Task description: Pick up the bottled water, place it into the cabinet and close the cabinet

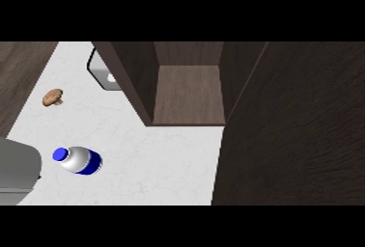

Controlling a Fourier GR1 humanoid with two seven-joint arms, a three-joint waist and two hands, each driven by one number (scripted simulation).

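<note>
The bottled water [78,160] stands on the white counter [157,154] at the lower left, seen from above: a white body with a blue band and a blue cap. The dark wood cabinet [189,94] is at the upper middle, open, and its inner shelf is bare. Its door [292,125] is swung out and fills the right side of the view. A grey forearm [16,171] comes in at the left edge, just left of the bottle and apart from it. Neither hand shows.
A brown mushroom [53,97] lies on the counter at the upper left. A grey object with a black rim [100,72] sticks out from behind the cabinet's left wall. Dark wood flooring [18,72] borders the counter on the left.
</note>
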